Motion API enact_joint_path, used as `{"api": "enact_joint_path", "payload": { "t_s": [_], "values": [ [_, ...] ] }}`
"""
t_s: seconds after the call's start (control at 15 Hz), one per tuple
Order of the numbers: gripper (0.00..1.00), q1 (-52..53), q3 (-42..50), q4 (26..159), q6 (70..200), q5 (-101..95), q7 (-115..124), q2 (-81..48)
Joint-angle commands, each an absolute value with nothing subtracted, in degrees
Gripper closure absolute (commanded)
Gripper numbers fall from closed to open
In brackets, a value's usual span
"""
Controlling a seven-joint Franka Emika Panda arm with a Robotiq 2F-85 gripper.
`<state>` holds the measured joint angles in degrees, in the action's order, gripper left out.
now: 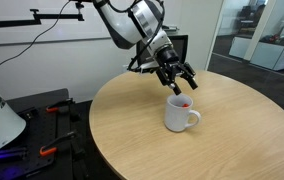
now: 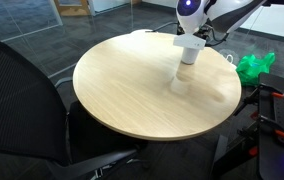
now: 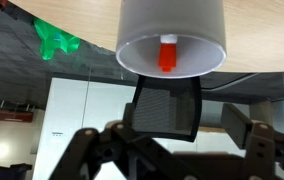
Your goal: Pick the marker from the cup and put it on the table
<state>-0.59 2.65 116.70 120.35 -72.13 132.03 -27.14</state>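
Note:
The white cup (image 1: 180, 116) stands upright on the round wood-grain table (image 1: 132, 130), handle to one side. The red marker (image 1: 182, 102) sits inside it, below the rim. My gripper (image 1: 178, 78) hangs open just above the cup's mouth and holds nothing. In the wrist view, which is upside down, I look into the cup (image 3: 172, 25) and see the marker (image 3: 168, 55) with its whitish end against the inner wall; my open fingers (image 3: 167, 140) frame the lower edge. The cup also shows under the gripper in an exterior view (image 2: 188, 52).
A black mesh chair (image 2: 22, 100) stands at the table's edge (image 2: 132, 95) and also shows in the wrist view (image 3: 167, 110). A green bag (image 2: 254, 66) lies beyond the table. Dark equipment with orange clamps (image 1: 47, 130) sits beside the table.

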Motion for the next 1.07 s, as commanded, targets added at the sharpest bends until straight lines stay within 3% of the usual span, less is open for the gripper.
{"api": "enact_joint_path", "payload": {
  "t_s": [0.0,0.07,0.13,0.6,0.67,1.0],
  "values": [
    [0.21,-0.7,2.5,120.3,121.4,-73.1,132.1,-24.2],
    [0.28,-0.8,2.5,120.7,121.6,-73.2,132.0,-23.9],
    [0.26,-0.9,2.5,121.3,122.3,-73.4,131.9,-23.6],
    [0.47,-2.2,2.6,123.7,128.4,-74.3,131.1,-22.1],
    [0.44,-2.4,2.8,123.9,129.6,-74.5,131.1,-22.0],
    [0.53,-3.9,3.3,123.5,135.0,-74.3,129.8,-22.4]
  ]
}}
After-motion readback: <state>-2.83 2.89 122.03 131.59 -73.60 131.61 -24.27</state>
